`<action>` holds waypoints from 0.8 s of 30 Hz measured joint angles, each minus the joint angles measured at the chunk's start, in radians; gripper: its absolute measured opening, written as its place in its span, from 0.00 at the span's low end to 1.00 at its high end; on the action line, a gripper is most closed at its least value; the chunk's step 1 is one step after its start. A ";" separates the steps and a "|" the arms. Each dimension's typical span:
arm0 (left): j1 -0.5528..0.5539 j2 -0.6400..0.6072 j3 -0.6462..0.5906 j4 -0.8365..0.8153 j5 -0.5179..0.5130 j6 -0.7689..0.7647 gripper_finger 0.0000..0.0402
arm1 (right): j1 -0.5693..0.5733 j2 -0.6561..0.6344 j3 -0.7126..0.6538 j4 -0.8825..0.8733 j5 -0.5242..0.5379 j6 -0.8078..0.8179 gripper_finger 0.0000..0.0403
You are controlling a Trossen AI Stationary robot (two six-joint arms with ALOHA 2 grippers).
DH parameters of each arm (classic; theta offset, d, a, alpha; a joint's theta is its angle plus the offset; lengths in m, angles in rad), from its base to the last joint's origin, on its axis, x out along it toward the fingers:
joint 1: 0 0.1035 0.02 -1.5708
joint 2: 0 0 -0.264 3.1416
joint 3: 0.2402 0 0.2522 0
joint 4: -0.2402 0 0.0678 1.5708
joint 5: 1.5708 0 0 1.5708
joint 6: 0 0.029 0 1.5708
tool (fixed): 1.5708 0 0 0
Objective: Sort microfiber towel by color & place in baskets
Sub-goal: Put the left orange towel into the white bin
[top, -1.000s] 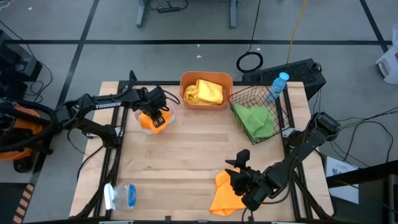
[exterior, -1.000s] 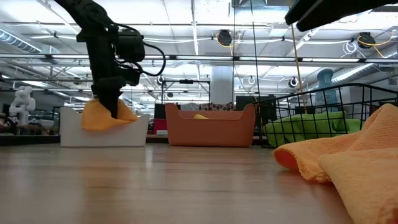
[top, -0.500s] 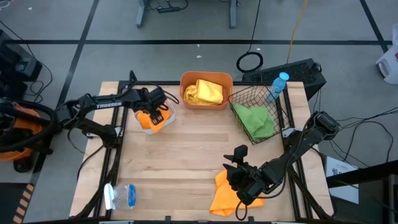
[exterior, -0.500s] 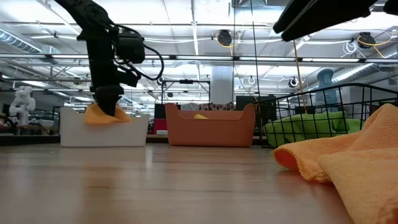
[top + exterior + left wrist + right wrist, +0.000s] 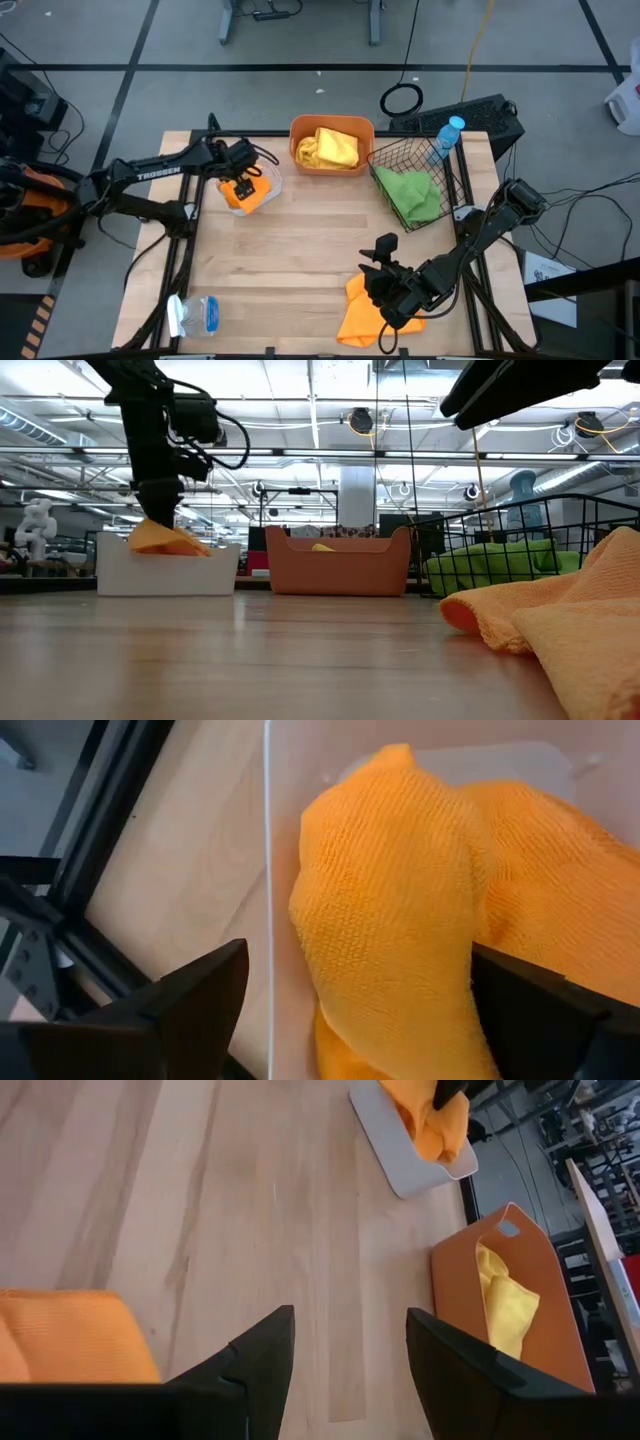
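Note:
An orange towel (image 5: 248, 195) lies bunched in the white tray (image 5: 165, 572) at the table's far left. My left gripper (image 5: 357, 960) stands open just above it, one finger at each side of the towel's raised fold (image 5: 390, 910). A second orange towel (image 5: 362, 312) lies spread on the table near the front edge, right of centre. My right gripper (image 5: 350, 1325) hovers open at its far edge, with nothing between its fingers. The orange tub (image 5: 305, 160) holds a yellow towel (image 5: 330, 147). The black wire basket (image 5: 455, 185) holds a green towel (image 5: 412, 195). My left gripper comes at the towel in the tray from above, pointing down, its open fingers (image 5: 200, 1000) apart at either side of the raised fold. I cannot tell whether they touch the cloth. The towel rests in the tray.
A blue-capped clear bottle (image 5: 447, 138) stands in the wire basket at the far right. A clear plastic package (image 5: 195, 315) lies at the near left corner. Bare wood (image 5: 310, 240) stretches across the table's middle.
My left gripper has opened and let go of the orange towel, which has sunk from hanging over the tray's rim to lying in the tray. That gripper has also shifted a little toward the table's left edge. My right gripper has edged slightly toward the far edge.

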 joint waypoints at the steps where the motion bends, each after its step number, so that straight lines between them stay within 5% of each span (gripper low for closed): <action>1: 0.000 -0.012 0.000 -0.002 0.000 0.000 0.88 | -0.004 0.000 0.000 0.000 0.000 0.000 0.45; 24: -0.040 -0.073 0.114 0.000 -0.053 0.002 0.95 | -0.031 0.000 0.000 0.002 -0.001 -0.003 0.45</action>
